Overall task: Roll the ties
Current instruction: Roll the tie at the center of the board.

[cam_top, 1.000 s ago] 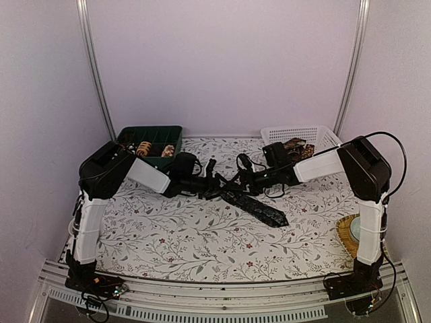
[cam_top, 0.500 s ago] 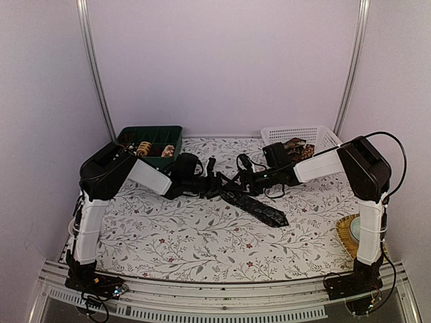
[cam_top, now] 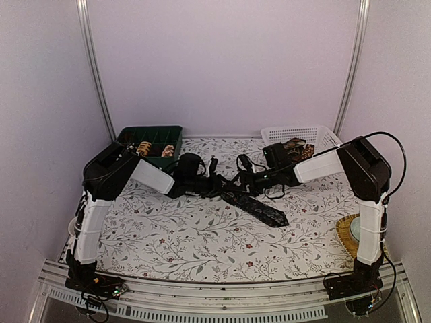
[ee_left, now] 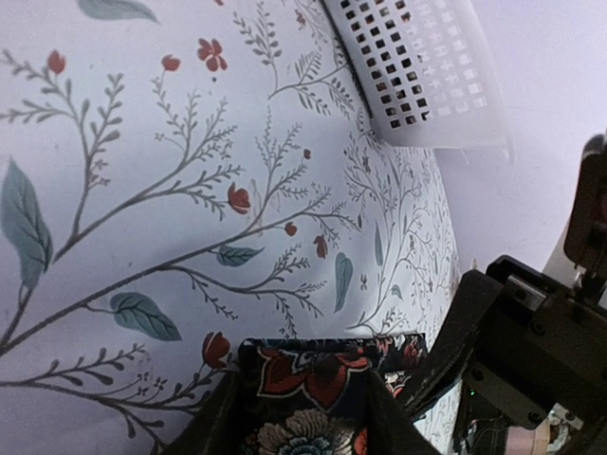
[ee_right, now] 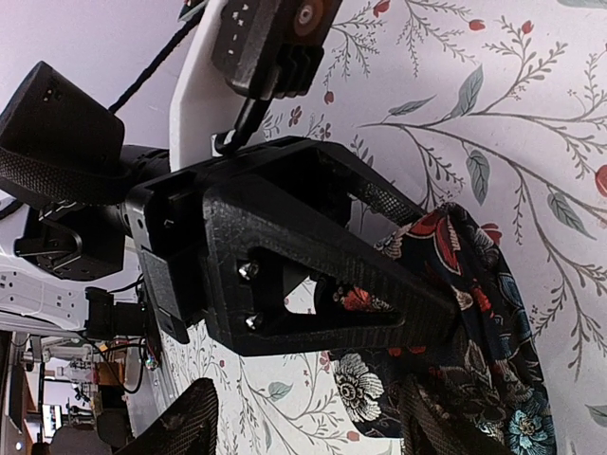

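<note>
A dark tie [cam_top: 259, 207] with red and pale flowers lies slanted across the middle of the cloth, its pointed end nearest me. My left gripper [cam_top: 217, 184] is at the tie's far end. In the left wrist view the folded end [ee_left: 313, 374] fills the gap between both fingers [ee_left: 213, 422], so the left gripper [ee_left: 302, 387] is shut on it. My right gripper [cam_top: 238, 180] faces it from the right, its jaws wide apart [ee_right: 308, 431]. One right fingertip [ee_right: 432, 427] rests beside the bunched cloth [ee_right: 474, 284], gripping nothing.
A dark green compartment tray [cam_top: 159, 132] at the back left holds coiled ties [cam_top: 143, 148]. A white mesh basket [cam_top: 322, 136] at the back right holds more ties [cam_top: 296, 145]. A woven round mat [cam_top: 345, 235] lies at the right edge.
The left gripper's jaws have come together on the tie's folded end, and its arm has edged slightly to the right. The right arm has stayed put.
</note>
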Robot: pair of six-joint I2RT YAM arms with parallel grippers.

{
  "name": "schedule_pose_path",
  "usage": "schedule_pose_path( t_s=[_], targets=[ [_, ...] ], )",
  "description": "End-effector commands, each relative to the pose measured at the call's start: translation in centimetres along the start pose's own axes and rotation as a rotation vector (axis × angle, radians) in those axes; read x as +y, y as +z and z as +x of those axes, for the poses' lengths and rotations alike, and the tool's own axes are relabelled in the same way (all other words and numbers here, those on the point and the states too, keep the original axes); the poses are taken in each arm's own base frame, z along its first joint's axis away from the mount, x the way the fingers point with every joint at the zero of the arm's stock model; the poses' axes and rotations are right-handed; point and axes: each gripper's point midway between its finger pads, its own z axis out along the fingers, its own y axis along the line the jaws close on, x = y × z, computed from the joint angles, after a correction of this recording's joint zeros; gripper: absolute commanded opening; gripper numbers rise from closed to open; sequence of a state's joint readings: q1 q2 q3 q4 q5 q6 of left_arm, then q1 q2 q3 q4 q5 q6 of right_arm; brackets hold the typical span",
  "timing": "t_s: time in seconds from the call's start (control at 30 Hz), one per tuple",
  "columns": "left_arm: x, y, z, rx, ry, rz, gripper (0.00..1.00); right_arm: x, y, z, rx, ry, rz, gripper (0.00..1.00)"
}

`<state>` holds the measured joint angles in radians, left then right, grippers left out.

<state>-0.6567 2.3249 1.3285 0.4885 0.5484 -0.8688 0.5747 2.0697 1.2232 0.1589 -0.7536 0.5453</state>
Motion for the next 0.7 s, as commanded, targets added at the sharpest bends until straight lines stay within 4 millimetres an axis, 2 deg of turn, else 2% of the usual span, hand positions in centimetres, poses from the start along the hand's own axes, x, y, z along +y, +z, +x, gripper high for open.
schedule_pose_path(
  t_s=[0.0, 0.07, 0.17, 0.37, 0.43, 0.53, 0.67],
  targets=[
    [4.6, 0.6, 4.9, 0.131, -0.05, -0.16, 0.3, -3.0, 0.8, 2.2, 0.046, 0.061, 0.06, 0.66],
    [4.7, 0.5, 4.9, 0.134, -0.038, -0.181, 0.24, -2.7, 0.6, 1.9, 0.039, 0.056, 0.057, 0.66],
    [4.7, 0.2, 4.7, 0.128, -0.026, -0.209, 0.21, -0.7, -0.8, 0.7, 0.011, 0.028, 0.04, 0.67],
    [4.5, -0.8, 3.0, 0.09, 0.053, -0.303, 0.2, 5.6, -6.8, -2.0, -0.11, -0.081, 0.02, 0.74],
    [4.4, -1.2, 2.3, 0.082, 0.107, -0.362, 0.21, 7.1, -8.9, -2.5, -0.144, -0.109, 0.028, 0.75],
    [4.0, -1.7, 1.4, 0.066, 0.216, -0.467, 0.21, 7.6, -11.5, -2.5, -0.188, -0.129, 0.063, 0.75],
    [2.9, -2.0, 0.5, 0.023, 0.365, -0.611, 0.21, 5.8, -13.9, -1.4, -0.22, -0.104, 0.123, 0.75]
  ],
)
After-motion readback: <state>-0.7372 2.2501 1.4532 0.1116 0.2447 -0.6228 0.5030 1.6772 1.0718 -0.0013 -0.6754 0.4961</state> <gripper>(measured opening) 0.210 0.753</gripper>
